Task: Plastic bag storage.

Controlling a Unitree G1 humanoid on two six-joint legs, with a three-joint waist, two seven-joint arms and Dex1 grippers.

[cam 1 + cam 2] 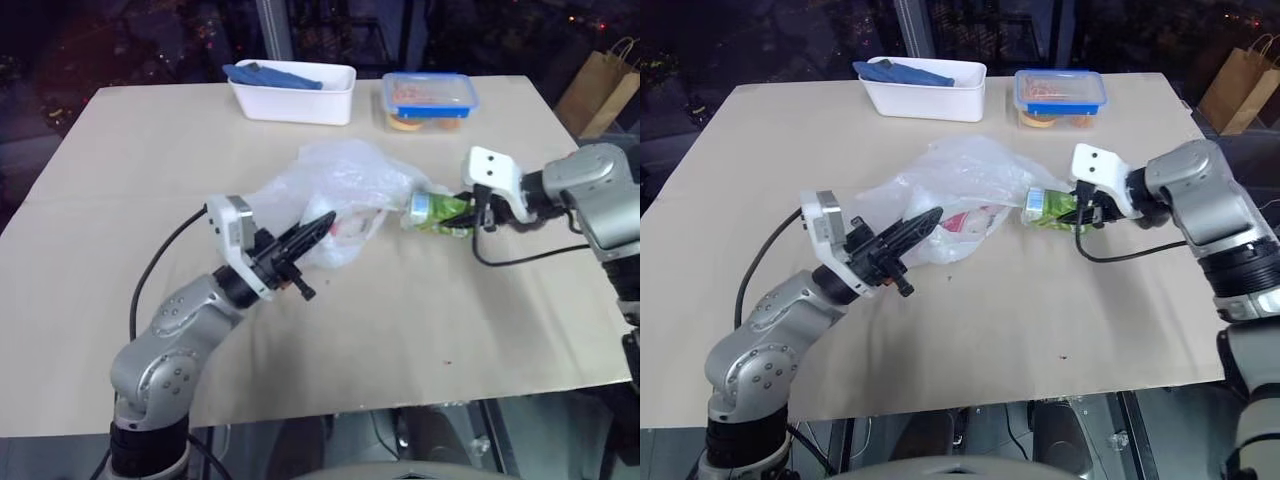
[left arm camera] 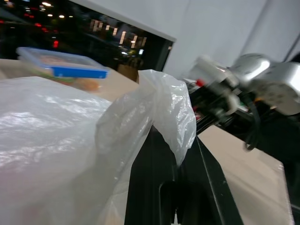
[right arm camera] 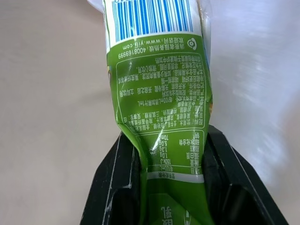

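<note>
L gripper (image 1: 318,226): black fingers pinched fully together on a fold of the thin translucent white crinkly plastic bag (image 1: 340,190), at the bag's near-left edge. L wrist view shows film draped over the fingertips (image 2: 161,154). Judgement: the pinch lifts one lip so the mouth stays up while something goes in.

R gripper (image 1: 470,212): jaws part-open, clamped on the tail of a green printed foil pouch w/ white barcode end (image 3: 159,117). Barcode end leads, aimed at the bag's right side, where it meets or just enters the film; can't tell which. Judgement: pouch is held by its rear so the front can slide in.

Bag sits mid-table on the tan cardboard-covered tabletop (image 1: 420,320), between the two grippers, heaped and puffy. Red print shows through the near side. Long axis runs roughly L–R across the table, slightly diagonal, from the L pinch toward the pouch. Opening seems to face the R gripper; not certain.

Far edge of the table, well apart from the bag: white rectangular plastic tub w/ blue cloth (image 1: 292,90); beside it a clear food box w/ blue lid (image 1: 430,100).
</note>
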